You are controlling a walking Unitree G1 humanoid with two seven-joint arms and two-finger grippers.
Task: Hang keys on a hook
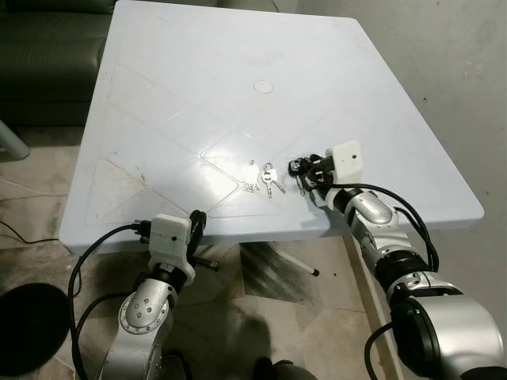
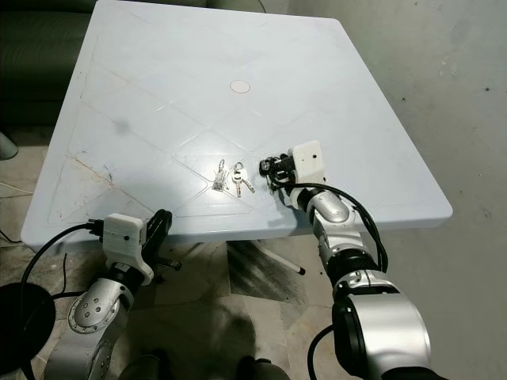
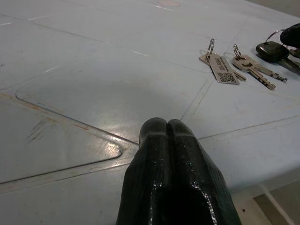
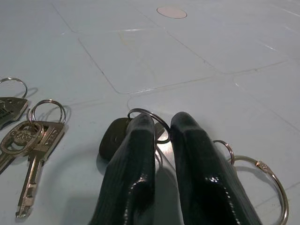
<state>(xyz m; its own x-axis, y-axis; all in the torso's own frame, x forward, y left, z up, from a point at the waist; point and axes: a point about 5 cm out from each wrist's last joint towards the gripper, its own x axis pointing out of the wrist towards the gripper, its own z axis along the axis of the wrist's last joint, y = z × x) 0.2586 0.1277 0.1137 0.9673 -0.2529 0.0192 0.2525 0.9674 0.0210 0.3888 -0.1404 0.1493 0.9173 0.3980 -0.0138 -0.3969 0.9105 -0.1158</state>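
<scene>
Right gripper [image 4: 161, 129] slightly open at black key fob's ring [image 4: 152, 123], near table [image 1: 198, 95] front edge. Tagged keys [image 3: 220, 68] beside, print unreadable. Left gripper [image 3: 167, 129] closed, empty.

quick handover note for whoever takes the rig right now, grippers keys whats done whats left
Right gripper: on the table, fingers slightly open at the ring of the black-fob key set.
Left gripper: shut, empty, at the table's near edge.
Two silver key sets: a pair and tagged set lie loose beside the right gripper.
Done: ring reached. Left: grip and lift keys, find the hook, hang them.
</scene>
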